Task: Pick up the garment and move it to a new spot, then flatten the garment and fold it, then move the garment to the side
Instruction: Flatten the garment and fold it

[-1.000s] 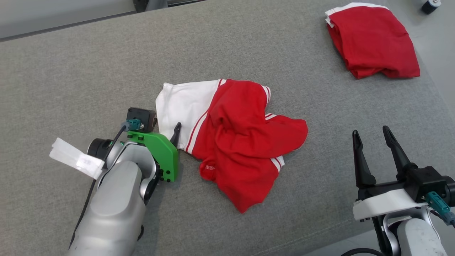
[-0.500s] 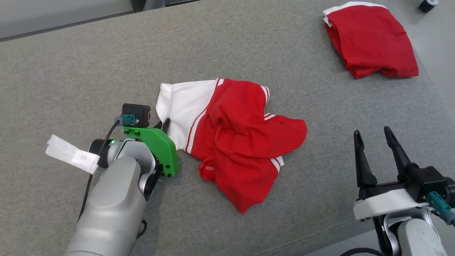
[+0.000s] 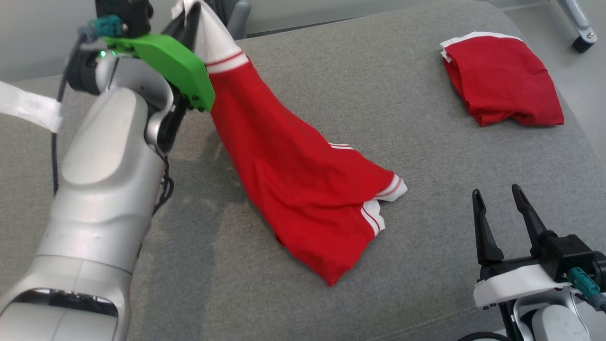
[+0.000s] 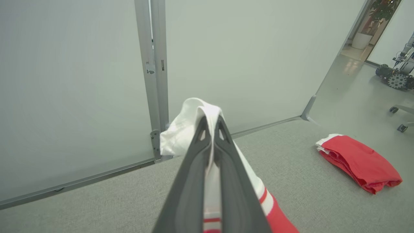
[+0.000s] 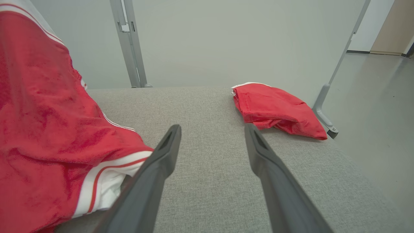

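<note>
A red garment (image 3: 293,175) with a white end and white stripes hangs stretched from the upper left of the head view down to the grey padded surface (image 3: 331,71). My left gripper (image 3: 191,14) is raised high and shut on the white end (image 4: 190,119); the lower red part still rests on the surface. In the left wrist view the left gripper (image 4: 212,121) pinches white cloth between closed fingers. My right gripper (image 3: 497,196) stands open at the lower right, apart from the garment. In the right wrist view the right gripper (image 5: 212,129) has nothing between its fingers, and the garment (image 5: 48,123) hangs to its left.
A second red garment (image 3: 502,80), folded, lies at the far right corner of the surface (image 5: 275,110) (image 4: 359,161). A pale partition wall with a metal post (image 4: 152,64) stands behind the surface. A caster wheel (image 3: 580,42) sits on the floor beyond the right edge.
My left gripper closed on the garment's white end and lifted it up and back, pulling the crumpled garment into a long hanging drape. The head camera shifted slightly. The right gripper stayed put.
</note>
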You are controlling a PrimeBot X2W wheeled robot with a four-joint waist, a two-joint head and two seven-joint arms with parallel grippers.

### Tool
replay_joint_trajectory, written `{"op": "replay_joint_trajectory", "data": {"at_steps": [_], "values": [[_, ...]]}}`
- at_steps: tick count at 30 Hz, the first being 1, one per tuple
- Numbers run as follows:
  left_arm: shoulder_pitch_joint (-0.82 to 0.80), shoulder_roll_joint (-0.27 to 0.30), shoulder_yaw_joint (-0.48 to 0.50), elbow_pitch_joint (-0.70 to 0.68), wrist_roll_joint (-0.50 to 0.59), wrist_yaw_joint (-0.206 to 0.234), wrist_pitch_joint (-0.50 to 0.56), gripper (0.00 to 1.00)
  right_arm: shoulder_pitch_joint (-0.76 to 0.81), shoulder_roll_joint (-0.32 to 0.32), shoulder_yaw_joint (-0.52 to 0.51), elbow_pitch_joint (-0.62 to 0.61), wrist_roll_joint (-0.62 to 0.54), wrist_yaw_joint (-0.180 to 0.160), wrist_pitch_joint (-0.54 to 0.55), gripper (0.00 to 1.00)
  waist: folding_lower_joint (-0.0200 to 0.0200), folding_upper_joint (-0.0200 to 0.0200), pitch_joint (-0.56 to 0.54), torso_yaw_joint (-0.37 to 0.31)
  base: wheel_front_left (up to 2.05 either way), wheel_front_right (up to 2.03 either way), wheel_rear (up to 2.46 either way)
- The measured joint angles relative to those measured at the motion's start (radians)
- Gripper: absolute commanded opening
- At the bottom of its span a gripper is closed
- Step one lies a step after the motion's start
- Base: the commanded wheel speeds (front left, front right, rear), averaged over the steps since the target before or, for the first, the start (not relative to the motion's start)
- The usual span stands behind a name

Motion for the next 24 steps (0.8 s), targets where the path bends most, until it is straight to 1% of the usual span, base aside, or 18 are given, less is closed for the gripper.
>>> {"op": "replay_joint_trajectory", "data": {"at_steps": [5, 11, 13, 15, 17, 18, 19, 22, 24], "values": [[-0.096, 0.042, 0.008, -0.092, 0.011, 0.018, 0.033, 0.00, 0.012, -0.003, -0.003, 0.001, 0.002, 0.000, 0.000, 1.00, -0.0001, 0.0000, -0.031, 0.005, 0.00, 0.00, 0.00], [-0.179, 0.090, 0.018, -0.185, 0.036, 0.054, 0.071, 0.00, 0.026, -0.002, 0.002, 0.005, 0.007, 0.000, 0.000, 1.00, -0.0001, -0.0003, -0.048, -0.003, 0.00, 0.00, 0.00], [-0.200, 0.092, 0.020, -0.216, 0.036, 0.062, 0.080, 0.00, 0.026, -0.002, 0.002, 0.005, 0.009, 0.000, 0.000, 1.00, -0.0001, -0.0003, -0.049, -0.008, 0.00, 0.00, 0.00], [-0.217, 0.078, 0.009, -0.245, 0.042, 0.070, 0.090, 0.00, 0.026, -0.002, 0.001, 0.005, 0.010, 0.000, 0.000, 1.00, -0.0001, -0.0003, -0.048, -0.009, 0.00, 0.00, 0.00], [-0.216, 0.039, -0.012, -0.268, 0.040, 0.070, 0.105, 0.00, 0.026, -0.002, -0.002, 0.005, 0.011, 0.000, 0.000, 1.00, -0.0001, -0.0003, -0.044, -0.009, 0.00, 0.00, 0.00], [-0.216, 0.039, -0.012, -0.268, 0.040, 0.070, 0.105, 0.00, 0.026, -0.002, -0.002, 0.005, 0.011, 0.000, 0.000, 1.00, -0.0001, -0.0003, -0.044, -0.009, 0.00, 0.00, 0.00], [-0.207, 0.018, -0.032, -0.277, 0.040, 0.070, 0.106, 0.00, 0.026, -0.002, -0.002, 0.005, 0.011, 0.000, 0.000, 1.00, -0.0001, -0.0003, -0.041, -0.009, 0.00, 0.00, 0.00], [-0.123, -0.039, -0.106, -0.284, 0.022, 0.070, 0.113, 0.00, 0.023, 0.001, 0.001, 0.006, 0.011, 0.000, 0.000, 1.00, -0.0001, -0.0003, -0.033, -0.010, 0.00, 0.00, 0.00], [-0.048, -0.052, -0.168, -0.272, -0.002, 0.071, 0.109, 0.00, 0.015, 0.005, 0.010, 0.011, 0.014, 0.000, 0.000, 1.00, -0.0001, -0.0002, -0.026, -0.016, 0.00, 0.00, 0.00]]}}
